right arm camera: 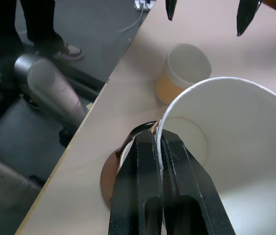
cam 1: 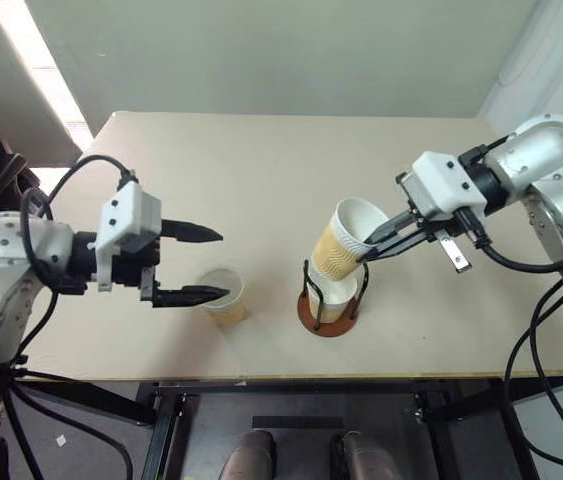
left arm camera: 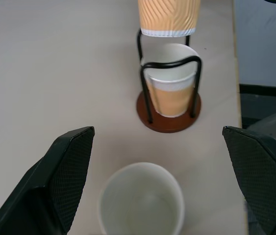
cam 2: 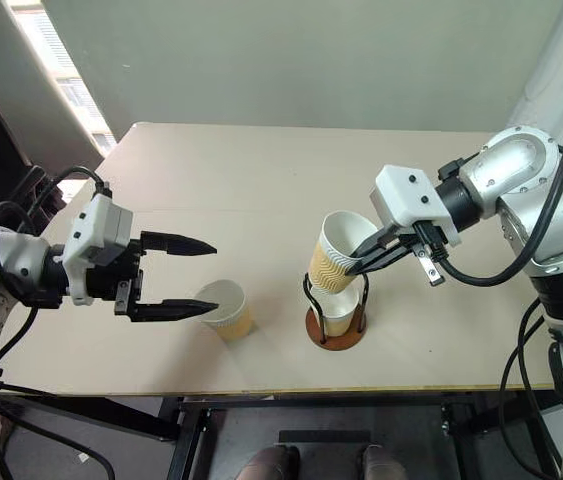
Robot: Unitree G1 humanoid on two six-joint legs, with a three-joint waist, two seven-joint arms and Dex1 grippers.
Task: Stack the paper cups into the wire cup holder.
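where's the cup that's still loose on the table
In the left eye view the loose cup stands upright near the table's front edge, just beyond the left gripper, left of the wire cup holder.

- My head views are evenly bright; a strip of daylight burns out at the upper left.
- Shadows on the table are soft and short (diffuse light).
- In my left wrist view, the near cup is slightly blurred; my fingers are dark silhouettes.
- My right wrist view bends straight edges toward its borders.
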